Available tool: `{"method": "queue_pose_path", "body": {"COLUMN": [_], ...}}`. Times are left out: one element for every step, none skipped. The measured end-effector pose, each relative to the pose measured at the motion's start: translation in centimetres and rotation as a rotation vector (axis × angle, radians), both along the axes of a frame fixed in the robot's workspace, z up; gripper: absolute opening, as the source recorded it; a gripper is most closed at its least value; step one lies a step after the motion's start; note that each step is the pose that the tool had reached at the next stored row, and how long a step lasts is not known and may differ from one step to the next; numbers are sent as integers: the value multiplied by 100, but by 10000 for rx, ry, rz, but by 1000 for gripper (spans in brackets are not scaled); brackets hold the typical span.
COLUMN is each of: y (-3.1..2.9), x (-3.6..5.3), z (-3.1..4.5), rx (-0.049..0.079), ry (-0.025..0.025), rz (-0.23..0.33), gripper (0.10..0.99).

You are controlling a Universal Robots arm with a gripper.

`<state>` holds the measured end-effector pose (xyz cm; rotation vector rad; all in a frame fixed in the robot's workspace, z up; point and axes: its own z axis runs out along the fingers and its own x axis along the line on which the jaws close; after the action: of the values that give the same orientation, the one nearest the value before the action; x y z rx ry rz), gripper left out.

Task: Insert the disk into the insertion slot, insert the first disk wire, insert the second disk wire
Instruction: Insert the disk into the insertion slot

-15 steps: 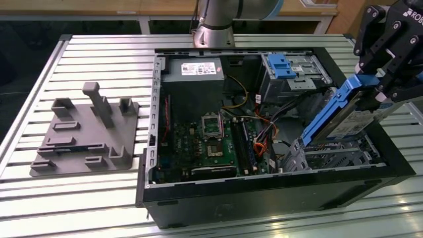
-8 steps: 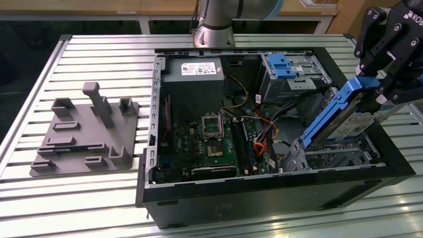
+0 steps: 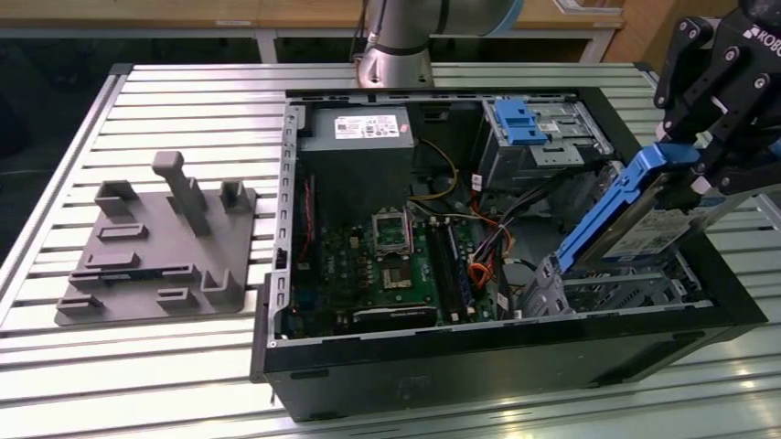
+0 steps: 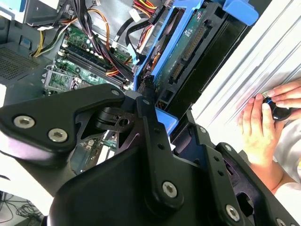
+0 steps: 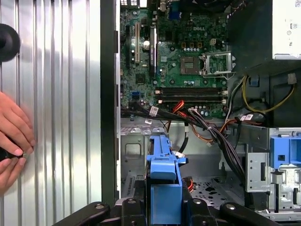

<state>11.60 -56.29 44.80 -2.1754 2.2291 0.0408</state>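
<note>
My gripper (image 3: 698,172) is shut on the disk (image 3: 641,224), a silver drive in a bright blue caddy. In the exterior view the disk hangs tilted, its lower end just over the insertion slot (image 3: 623,288), the silver perforated cage at the case's near corner on the exterior view's right. The first wrist view shows the blue caddy (image 5: 164,179) between the black fingers (image 5: 134,207), above the cage's silver floor (image 5: 136,155). The second wrist view shows the disk's green circuit board (image 4: 188,44) and the gripper (image 4: 164,125) clamped on the caddy's end. Loose disk wires (image 5: 207,127) trail beside the slot.
The open black computer case (image 3: 488,347) lies on a slatted metal table (image 3: 146,366). Inside are the motherboard (image 3: 403,265), a power supply (image 3: 360,128) and a taller cage with a blue latch (image 3: 537,128). A grey fixture plate (image 3: 159,247) lies on the exterior view's left. A person's hand (image 5: 14,136) rests on the table beside the case.
</note>
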Motion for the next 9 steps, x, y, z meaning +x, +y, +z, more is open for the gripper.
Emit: {"method": "queue_pose_path", "body": {"y": [0,1,5,10,15,20,23,25,24], "x": [0,0,-1,-1,-1,-2,-3,-3,-4], "z": [-4,-8,-10,-11,-13,-14,-16,-19,-22], "rx": [1,2,1,0,0,-1,-1,1,1], "ry": [1,1,2,2,2,2,2,2,2], "rz": [-13,-14,-15,-15,-13,-4,7,13,16], "gripper": [365,365,365,365,365,365,365,365,365]}}
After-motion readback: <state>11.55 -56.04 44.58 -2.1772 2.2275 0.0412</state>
